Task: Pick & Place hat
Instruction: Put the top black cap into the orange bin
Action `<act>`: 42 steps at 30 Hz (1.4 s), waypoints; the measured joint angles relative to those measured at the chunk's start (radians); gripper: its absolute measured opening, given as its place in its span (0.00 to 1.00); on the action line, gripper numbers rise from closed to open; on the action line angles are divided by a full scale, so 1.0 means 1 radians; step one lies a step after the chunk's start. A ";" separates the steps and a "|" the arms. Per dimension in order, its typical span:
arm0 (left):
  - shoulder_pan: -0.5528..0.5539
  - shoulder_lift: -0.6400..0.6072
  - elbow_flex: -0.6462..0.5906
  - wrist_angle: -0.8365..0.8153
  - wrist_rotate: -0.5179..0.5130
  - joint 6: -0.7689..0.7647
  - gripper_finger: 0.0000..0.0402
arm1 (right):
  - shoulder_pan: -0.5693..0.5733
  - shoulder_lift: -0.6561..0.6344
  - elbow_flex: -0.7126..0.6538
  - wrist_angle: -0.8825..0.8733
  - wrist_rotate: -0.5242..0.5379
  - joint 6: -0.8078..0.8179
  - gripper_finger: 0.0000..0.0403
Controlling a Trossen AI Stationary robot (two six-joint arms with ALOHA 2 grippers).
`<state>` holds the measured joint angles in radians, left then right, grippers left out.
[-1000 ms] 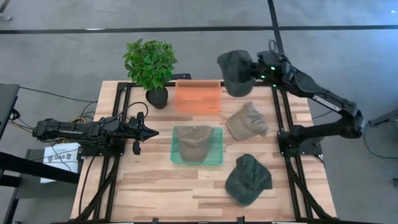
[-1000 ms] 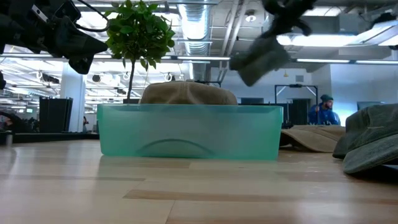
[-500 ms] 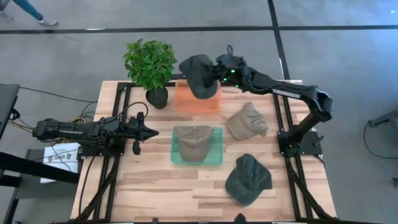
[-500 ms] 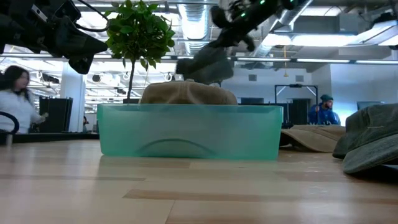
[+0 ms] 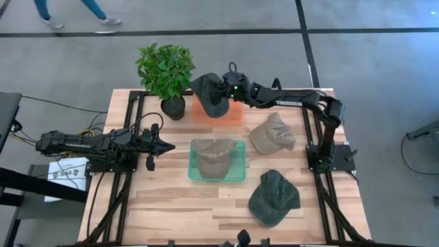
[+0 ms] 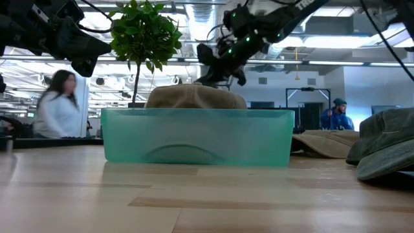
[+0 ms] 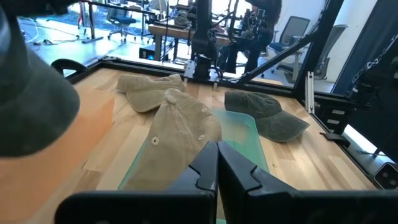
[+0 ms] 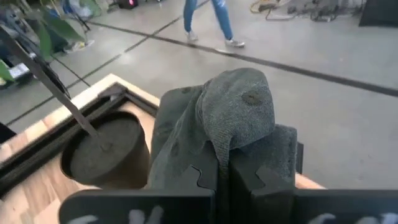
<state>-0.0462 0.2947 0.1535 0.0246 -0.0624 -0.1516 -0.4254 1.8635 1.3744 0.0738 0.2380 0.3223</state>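
Observation:
My right gripper reaches along the table's far edge and is shut on a dark green hat, which hangs over the orange tray beside the potted plant. In the low view the hat shows behind the teal bin. A tan hat lies in the teal bin. Another tan hat and a second dark green hat lie flat on the table. My left gripper waits shut near the left edge, touching nothing. My right gripper pinches a bunched fold of the dark green hat's cloth between its two fingers. The fingers come at it from the table's right, slanting down. The hat is lifted clear and droops past the fingers, above the orange tray.
The plant's pot stands close to the left of the held hat. Black frame rails run along both sides of the table. Bare wood lies toward the near edge. People move in the room beyond the table.
My right gripper has carried the dark green hat from above the table's far right corner toward the left along the far edge, stretching out and coming down, so the hat now hangs over the orange tray next to the plant. It has stayed shut.

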 joint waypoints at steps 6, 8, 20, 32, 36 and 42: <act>0.000 0.000 0.000 0.000 0.000 -0.001 0.00 | 0.007 0.050 -0.019 0.009 0.021 0.027 0.00; 0.000 0.000 0.000 0.000 0.000 -0.009 0.00 | 0.007 0.066 -0.021 0.002 0.025 0.029 0.00; 0.000 0.000 0.000 0.000 -0.001 -0.017 0.00 | 0.013 0.065 -0.020 -0.166 0.082 0.037 0.01; 0.000 0.000 0.000 -0.001 -0.004 -0.019 0.00 | 0.012 0.065 -0.021 -0.298 0.075 0.088 0.17; 0.000 0.000 0.000 -0.001 -0.003 -0.019 0.00 | 0.011 0.056 -0.021 -0.353 0.075 0.096 0.26; 0.000 0.000 0.000 -0.001 -0.003 -0.019 0.00 | 0.011 -0.012 -0.020 -0.390 0.075 0.089 0.44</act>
<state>-0.0463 0.2951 0.1535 0.0238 -0.0658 -0.1707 -0.4145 1.8515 1.3540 -0.3165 0.3129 0.4111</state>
